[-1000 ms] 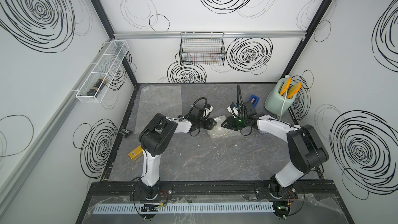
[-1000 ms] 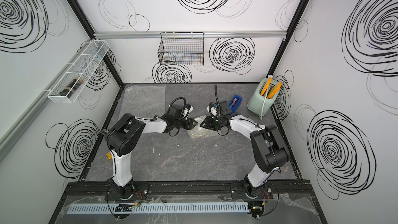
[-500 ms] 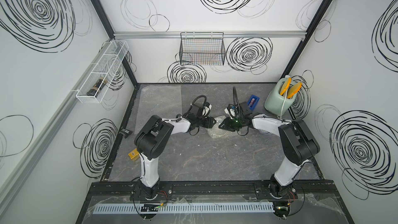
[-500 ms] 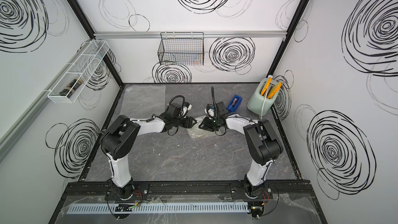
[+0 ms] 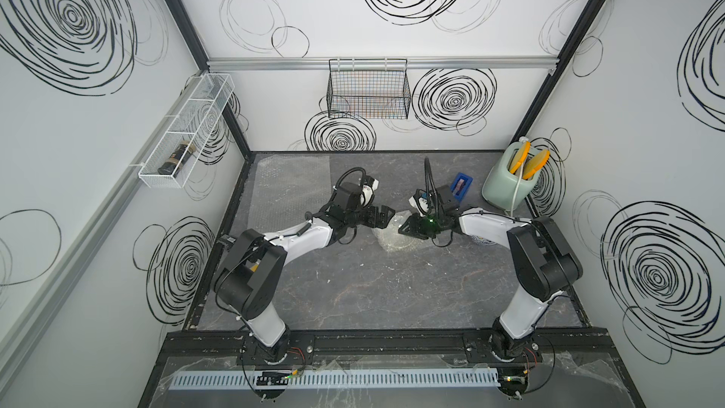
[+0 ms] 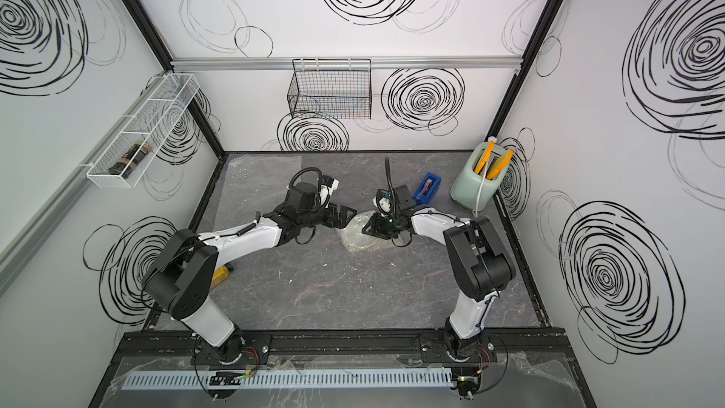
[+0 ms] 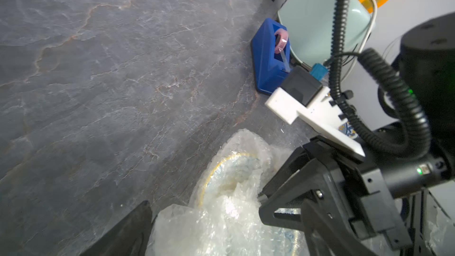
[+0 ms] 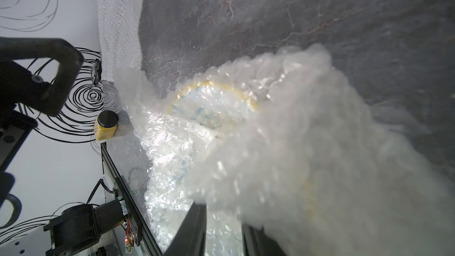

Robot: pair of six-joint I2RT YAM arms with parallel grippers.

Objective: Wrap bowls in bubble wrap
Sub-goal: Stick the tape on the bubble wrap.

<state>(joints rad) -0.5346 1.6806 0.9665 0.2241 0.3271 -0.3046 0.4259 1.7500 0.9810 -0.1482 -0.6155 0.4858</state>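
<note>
Crumpled clear bubble wrap [image 5: 392,239] covers the yellow-rimmed ceramic bowl [image 8: 214,102]; my right gripper [image 5: 405,225] pinches the wrap from three o'clock, while my left gripper [image 5: 386,217] gapes empty at nine.

Robotics laboratory test cell: swirl-marked white walls [image 5: 353,1], black frame posts [image 5: 580,45], paired robot arms [image 5: 292,239] bolted to a rail [image 5: 392,341], marbled surface [image 5: 372,288].

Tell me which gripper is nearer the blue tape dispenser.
Right. The right gripper, shut on the bubble wrap, sits just robot-side of the blue tape dispenser; the left gripper is open, farther away across the wrapped bowl.
</note>
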